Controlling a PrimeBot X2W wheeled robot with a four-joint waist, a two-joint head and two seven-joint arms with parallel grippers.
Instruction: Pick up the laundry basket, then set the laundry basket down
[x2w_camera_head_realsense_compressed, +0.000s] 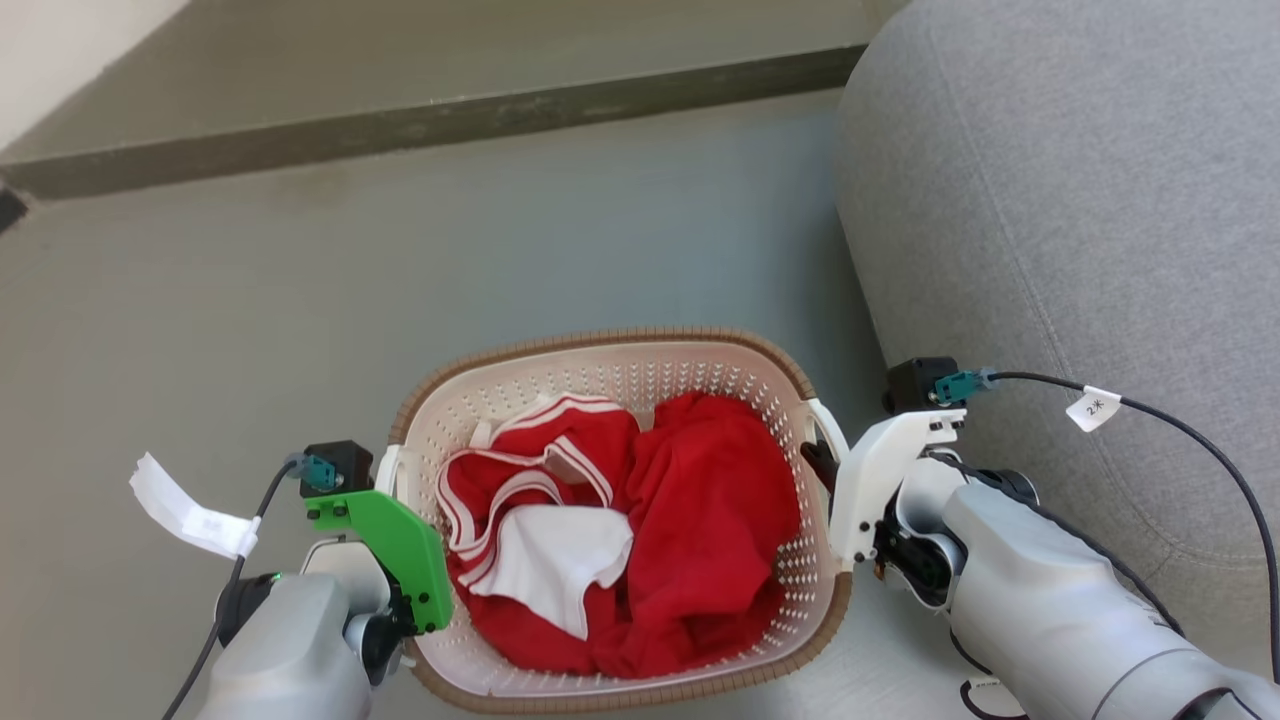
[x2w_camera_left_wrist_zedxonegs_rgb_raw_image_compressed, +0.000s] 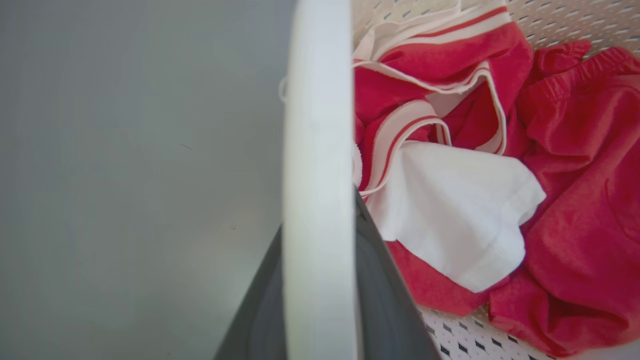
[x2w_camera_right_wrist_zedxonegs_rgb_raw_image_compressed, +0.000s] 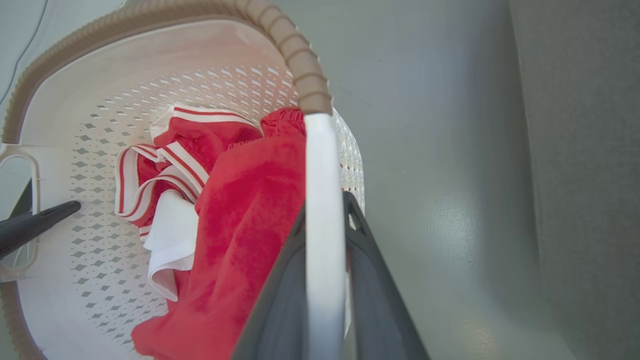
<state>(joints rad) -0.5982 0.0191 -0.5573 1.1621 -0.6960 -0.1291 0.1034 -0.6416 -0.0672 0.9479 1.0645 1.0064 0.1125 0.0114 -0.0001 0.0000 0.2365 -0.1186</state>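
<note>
One laundry basket (x2w_camera_head_realsense_compressed: 600, 340) holds crumpled red and white clothes (x2w_camera_head_realsense_compressed: 700, 520).

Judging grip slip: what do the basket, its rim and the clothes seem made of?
The basket looks like smooth cream plastic, likely moulded, with punched diamond holes. Its rim is brown and ribbed, probably plastic imitating weave. The clothes are soft, matte red-and-white fabric, creased.

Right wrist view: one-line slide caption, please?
Right gripper clamps the laundry basket by its white side handle; red-and-white clothes lie inside, grey floor beside.
</note>
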